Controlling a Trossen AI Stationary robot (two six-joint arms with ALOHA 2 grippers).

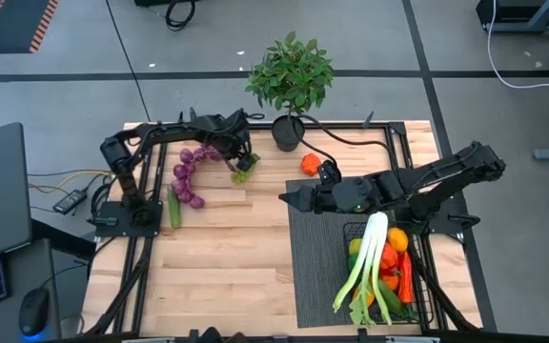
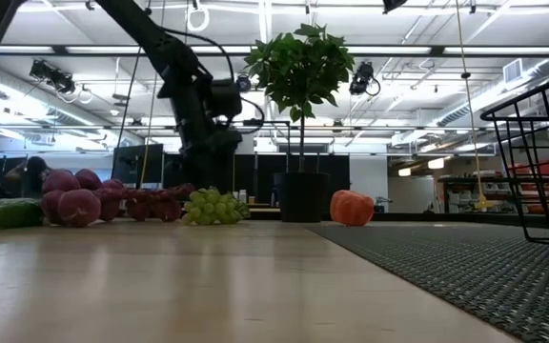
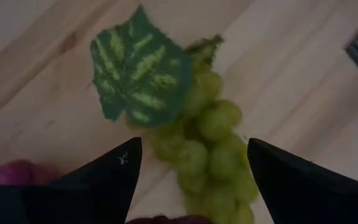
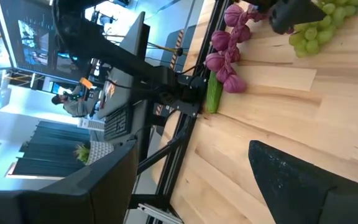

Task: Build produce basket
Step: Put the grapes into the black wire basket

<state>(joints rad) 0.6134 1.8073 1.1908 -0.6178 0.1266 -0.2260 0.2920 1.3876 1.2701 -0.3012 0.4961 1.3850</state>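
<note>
A bunch of green grapes point(image 1: 244, 171) with a leaf point(image 3: 138, 65) lies on the wooden table at the far left. My left gripper point(image 3: 191, 171) hangs over it, pointing steeply down, open, with one finger on each side of the bunch point(image 3: 213, 152); I see no touch. Purple onions point(image 1: 189, 175) and a cucumber point(image 1: 173, 208) lie further left. The black wire basket point(image 1: 425, 286) stands on the grey mat point(image 1: 313, 267) at the near right, holding a leek point(image 1: 370, 257), citrus and other produce. My right gripper point(image 1: 289, 197) hovers open above the mat's far left corner.
A potted plant point(image 1: 289, 81) stands at the far edge, with an orange-red vegetable point(image 1: 310, 164) beside it. The low view shows the green grapes point(image 2: 214, 207), the purple onions point(image 2: 84, 202) and the basket's wall point(image 2: 541, 162). Bare wood lies across the near left.
</note>
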